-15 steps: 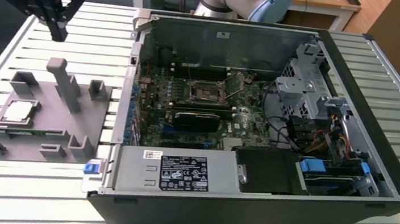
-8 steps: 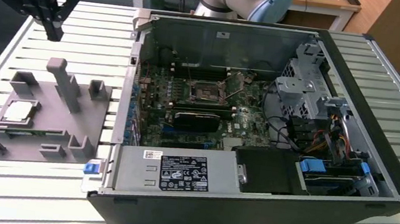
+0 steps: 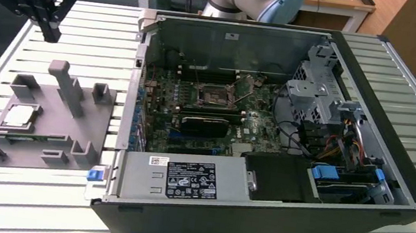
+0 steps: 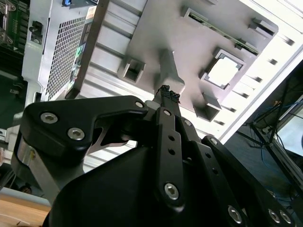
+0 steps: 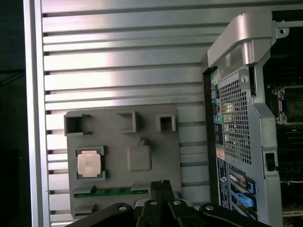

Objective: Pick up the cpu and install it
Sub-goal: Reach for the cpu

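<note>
Gripper (image 3: 49, 34), pressed together and empty, hangs over the counter (image 3: 9, 50) in the exterior view; we see the cpu (image 3: 20, 117) flat in the grey fixture (image 3: 57, 117). Second wrist view: cpu (image 4: 222, 72) metal top up. First wrist view: cpu (image 5: 90, 164) square, edges parallel to the fixture's.

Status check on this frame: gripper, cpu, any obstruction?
Gripper shut, empty, hovering above the table beside the grey fixture. Cpu lying in its fixture recess, untouched. Nothing on top of it.
</note>
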`<control>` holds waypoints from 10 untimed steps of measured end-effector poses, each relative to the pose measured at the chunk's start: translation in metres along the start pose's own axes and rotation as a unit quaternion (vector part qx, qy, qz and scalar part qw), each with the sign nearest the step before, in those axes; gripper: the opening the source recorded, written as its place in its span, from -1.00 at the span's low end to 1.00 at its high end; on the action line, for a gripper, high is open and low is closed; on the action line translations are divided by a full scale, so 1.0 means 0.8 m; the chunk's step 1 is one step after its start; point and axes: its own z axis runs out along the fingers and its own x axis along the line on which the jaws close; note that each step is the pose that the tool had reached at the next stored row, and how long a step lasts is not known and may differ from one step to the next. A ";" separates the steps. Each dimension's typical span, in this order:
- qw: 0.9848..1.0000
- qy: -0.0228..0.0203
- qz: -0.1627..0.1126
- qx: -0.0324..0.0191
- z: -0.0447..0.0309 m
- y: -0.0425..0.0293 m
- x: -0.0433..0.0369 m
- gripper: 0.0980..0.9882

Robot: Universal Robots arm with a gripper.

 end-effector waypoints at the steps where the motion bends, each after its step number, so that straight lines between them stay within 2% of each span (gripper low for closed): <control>1: 1.000 0.000 0.000 0.000 0.0001 -0.0001 0.001 -0.98; 10: 1.000 0.000 0.000 0.000 0.0006 -0.0010 0.013 -0.98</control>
